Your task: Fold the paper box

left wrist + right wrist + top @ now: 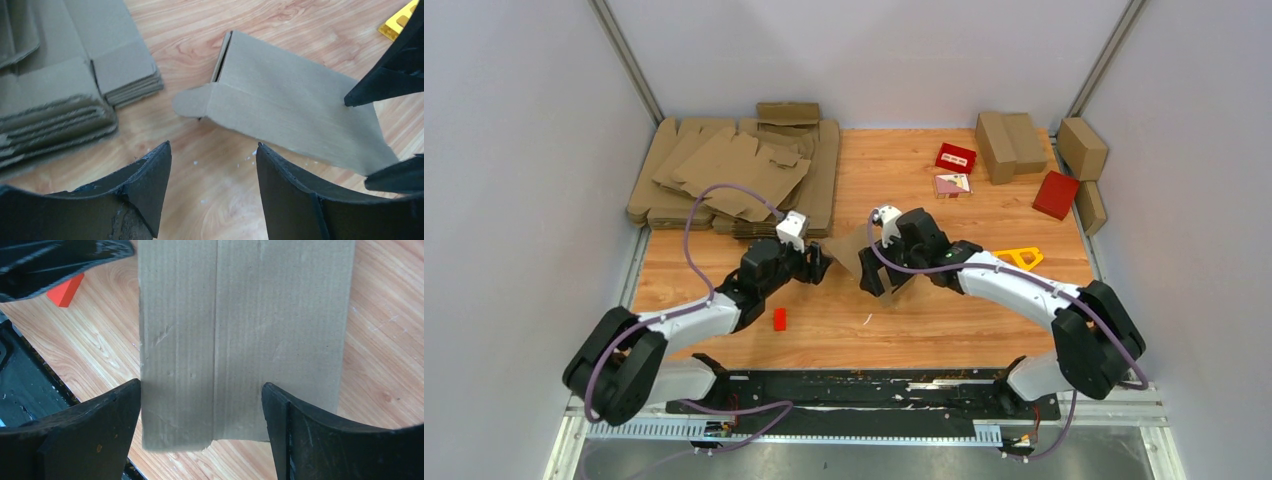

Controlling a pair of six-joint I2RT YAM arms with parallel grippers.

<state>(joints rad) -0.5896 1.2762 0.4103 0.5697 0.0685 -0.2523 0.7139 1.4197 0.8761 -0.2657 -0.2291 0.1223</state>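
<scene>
The paper box [852, 252] is a brown, partly folded cardboard piece lying on the wooden table between both grippers. In the left wrist view it [295, 105] lies ahead and to the right, with a rounded tab pointing left. My left gripper [212, 155] is open and empty, just short of the box's left end [822, 262]. My right gripper [200, 405] is open, its fingers spread over the box's near end [240, 330] with one crease line between them. The right gripper's fingers [385, 75] also show in the left wrist view.
Flat cardboard sheets [734, 175] are stacked at the back left. Folded cartons [1009, 145] and red boxes [1056, 193] stand at the back right. A yellow triangular frame [1021, 258] lies just behind the right forearm. A small red block [780, 319] lies near the left arm.
</scene>
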